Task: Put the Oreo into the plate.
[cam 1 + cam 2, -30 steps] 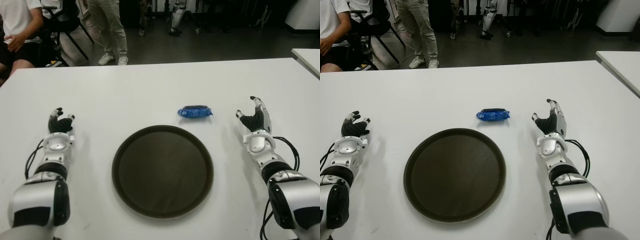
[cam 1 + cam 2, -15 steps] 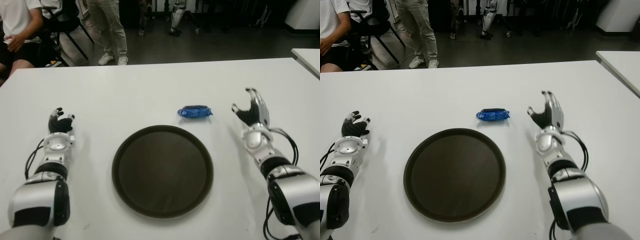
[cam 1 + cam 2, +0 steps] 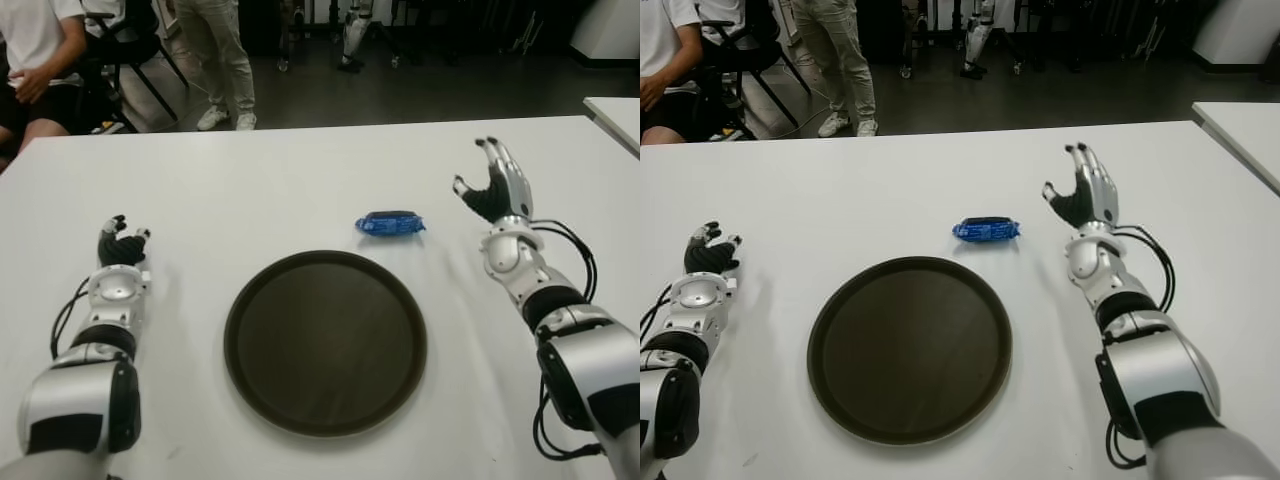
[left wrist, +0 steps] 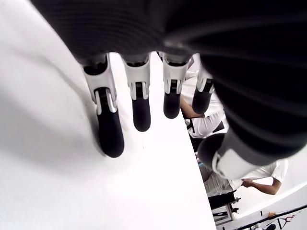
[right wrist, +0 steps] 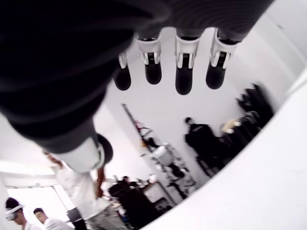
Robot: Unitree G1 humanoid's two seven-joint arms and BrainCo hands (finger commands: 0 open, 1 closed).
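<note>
The white table fills most of both eye views and carries everything else. Near its front middle lies the round dark plate, bare inside, in the same place as a second ago. This plate serves as the landmark for the rest.

The right hand shows beyond and to the right of the plate. Compared with the frame a second ago, it has risen off the table and moved farther from the robot, so it now stands higher in the eye views than the Oreo. Its palm faces inward toward the Oreo. Its fingers are spread and extended, holding nothing; the right wrist view shows them straight with only the room behind them.

The left hand shows to the left of the plate, well apart from it, and has not moved since the earlier frames. Its fingers are loosely extended over the table and hold nothing.

The Oreo, a small blue wrapped pack, lies on the table just beyond the plate's far right rim, apart from it and unmoved. It sits between the plate and the raised right hand, touched by neither hand.
</note>
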